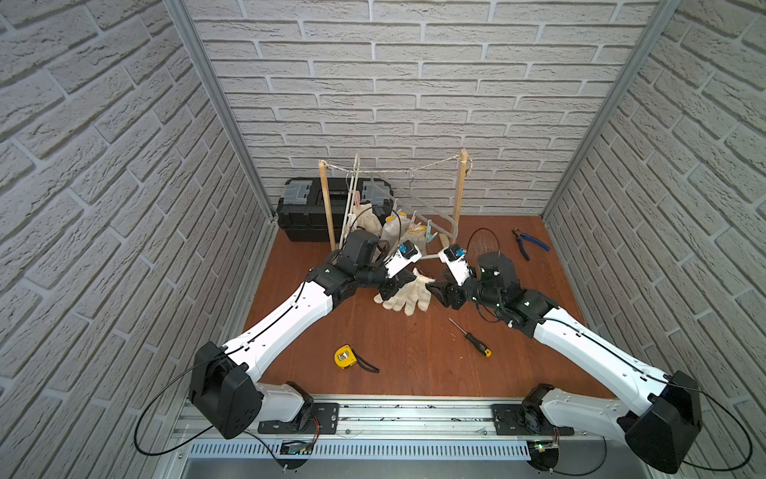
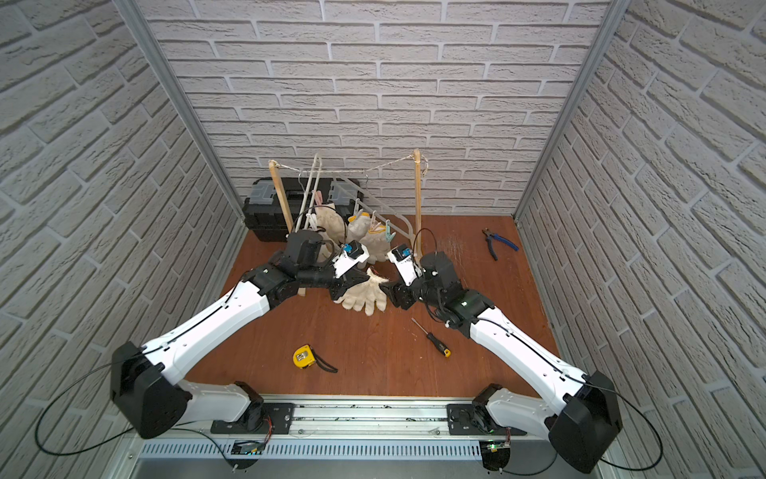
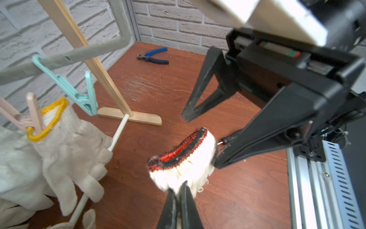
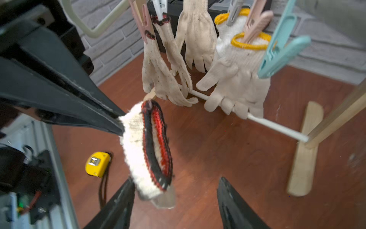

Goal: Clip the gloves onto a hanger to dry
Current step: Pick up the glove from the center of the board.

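Well, from where I stand this looks like the last loose glove getting readied for its peg. The red-cuffed glove (image 1: 408, 296) is held up by its cuff over the middle of the wooden surface (image 1: 414, 373), between the two arms, with its fingers drooping towards the front; I can't tell whether they brush the wood. The left gripper (image 3: 179, 190) is pinched tight on the white knit just under the red-and-black edging. The right gripper (image 4: 176, 181) stands with its jaws spread wide: one finger sits against the cuff and the other is well clear, so it grips nothing.

Behind them, five other gloves (image 4: 237, 75) hang clipped by their cuffs, two with yellow edging on the grey hanger (image 3: 59, 59), which hangs from the string of a wooden stand (image 1: 459, 186). On that hanger, just beside the yellow-cuffed pair, a teal peg (image 3: 79, 93) holds nothing.

I'd say the task is nearly through, with the step in hand being to get a good hold on this cuff. Next, as I judge it, the right gripper must close on the cuff and take it over, while the left gripper opens to let it go. The stand looks light, so a hard push could swing the hanger.

A tape measure (image 1: 345, 356), a screwdriver (image 1: 472, 339) and pliers (image 1: 528, 242) lie well clear.
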You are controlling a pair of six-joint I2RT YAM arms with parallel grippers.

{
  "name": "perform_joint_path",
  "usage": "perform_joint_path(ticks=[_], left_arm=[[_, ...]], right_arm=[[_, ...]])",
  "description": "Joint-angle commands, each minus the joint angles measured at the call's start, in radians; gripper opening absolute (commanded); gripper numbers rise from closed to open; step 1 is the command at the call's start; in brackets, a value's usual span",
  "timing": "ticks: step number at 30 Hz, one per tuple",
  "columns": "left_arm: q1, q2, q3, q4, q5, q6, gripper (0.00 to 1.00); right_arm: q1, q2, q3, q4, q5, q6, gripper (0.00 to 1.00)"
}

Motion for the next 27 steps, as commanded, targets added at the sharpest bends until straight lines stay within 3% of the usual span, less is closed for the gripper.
perform_joint_path(ticks=[1,4,7,11,21,24,27], left_arm=[[-0.004,-0.026,-0.029,0.152,-0.044,-0.015,0.0],[-0.007,-0.025,-0.044,0.181,-0.046,-0.027,0.0],[-0.01,-0.021,-0.049,0.193,-0.04,-0.037,0.0],[-0.016,-0.022,-0.048,0.191,-0.048,-0.036,0.0],[-0.022,-0.013,-0.032,0.16,-0.003,-0.032,0.0],[-0.021,-0.005,-0.024,0.14,0.002,-0.032,0.08],[-0.014,0.003,-0.016,0.134,0.002,-0.051,0.27]], right_arm=[[0.002,-0.016,-0.088,0.334,-0.084,0.416,0.69],[0.003,-0.003,-0.133,0.496,-0.142,0.545,0.68],[0.003,0.012,-0.126,0.532,-0.177,0.563,0.62],[0.002,0.008,-0.12,0.54,-0.186,0.558,0.44],[0.0,0.006,-0.111,0.495,-0.14,0.51,0.11],[-0.007,-0.01,-0.102,0.449,-0.136,0.46,0.04],[-0.02,-0.028,-0.057,0.283,-0.137,0.311,0.03]])
